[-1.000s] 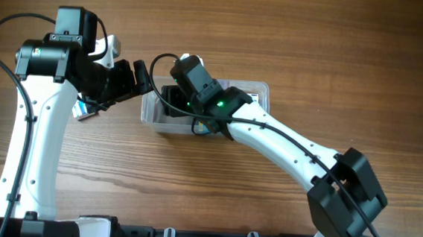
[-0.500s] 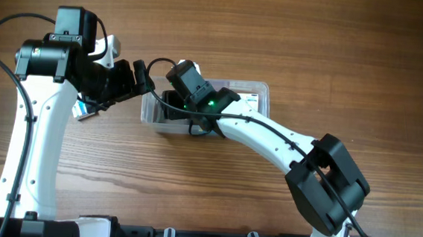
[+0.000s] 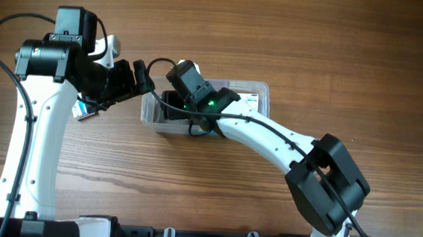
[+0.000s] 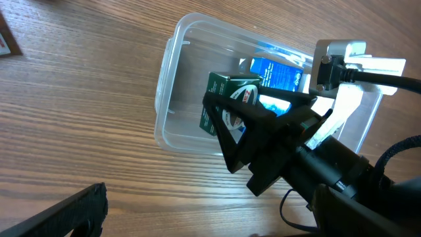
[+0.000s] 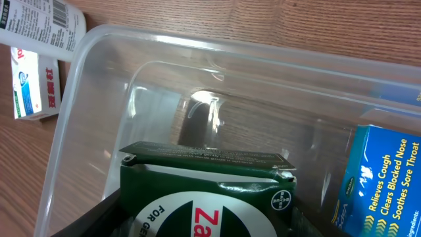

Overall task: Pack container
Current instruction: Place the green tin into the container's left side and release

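The clear plastic container [image 3: 264, 94] lies at the table's middle; it also shows in the left wrist view [image 4: 172, 85] and in the right wrist view [image 5: 85, 125]. My right gripper [image 3: 169, 104] reaches into its left end, shut on a dark green box [image 5: 204, 191], also seen in the left wrist view [image 4: 227, 89]. A blue box [image 5: 381, 178] lies inside to the right. My left gripper [image 3: 141, 78] hangs just left of the container, open and empty; both its fingers show in its own view.
A small white and blue box [image 5: 33, 85] and a white labelled bottle [image 5: 39, 23] lie on the wood left of the container. A small box [image 3: 83, 111] shows under the left arm. Black cable loops near the container's front.
The right arm's rear joints swung left between one second and half a second ago, and its gripper shifted slightly left in the container. Nothing has moved since.
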Tool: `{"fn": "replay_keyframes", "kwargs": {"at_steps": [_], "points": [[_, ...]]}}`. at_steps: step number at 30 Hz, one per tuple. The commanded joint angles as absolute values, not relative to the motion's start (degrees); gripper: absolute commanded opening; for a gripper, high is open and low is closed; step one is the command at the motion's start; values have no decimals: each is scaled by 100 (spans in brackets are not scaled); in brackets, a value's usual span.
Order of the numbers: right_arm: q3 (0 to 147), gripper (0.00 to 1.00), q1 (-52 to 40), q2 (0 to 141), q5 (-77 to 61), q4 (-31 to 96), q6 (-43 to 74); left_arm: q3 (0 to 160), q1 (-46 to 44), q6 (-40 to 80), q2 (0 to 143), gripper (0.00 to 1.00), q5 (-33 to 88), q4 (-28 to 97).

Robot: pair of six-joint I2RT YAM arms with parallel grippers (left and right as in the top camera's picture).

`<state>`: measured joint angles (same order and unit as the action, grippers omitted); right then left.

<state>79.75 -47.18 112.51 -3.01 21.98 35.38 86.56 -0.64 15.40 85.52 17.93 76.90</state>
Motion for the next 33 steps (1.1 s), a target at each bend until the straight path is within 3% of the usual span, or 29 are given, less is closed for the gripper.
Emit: {"fn": "replay_keyframes", "kwargs": {"at_steps": [1, 15, 18, 27, 33], "points": [[8055, 55, -4746, 11306, -388, 2176, 3363, 8733, -51, 1590, 8556, 100, 1861, 7675], [8051, 55, -4733, 11306, 84, 2471, 3151, 8733, -51, 1590, 8556, 100, 1861, 7675], [8051, 62, -4733, 11306, 108, 2477, 3146, 8733, -51, 1590, 8556, 100, 1861, 7675], [8051, 62, -4733, 11306, 169, 2576, 3148, 8733, -51, 1590, 8556, 100, 1861, 7675], [8051, 70, -4733, 11306, 259, 2657, 3153, 8733, -51, 1590, 8556, 100, 1861, 7675]]}}
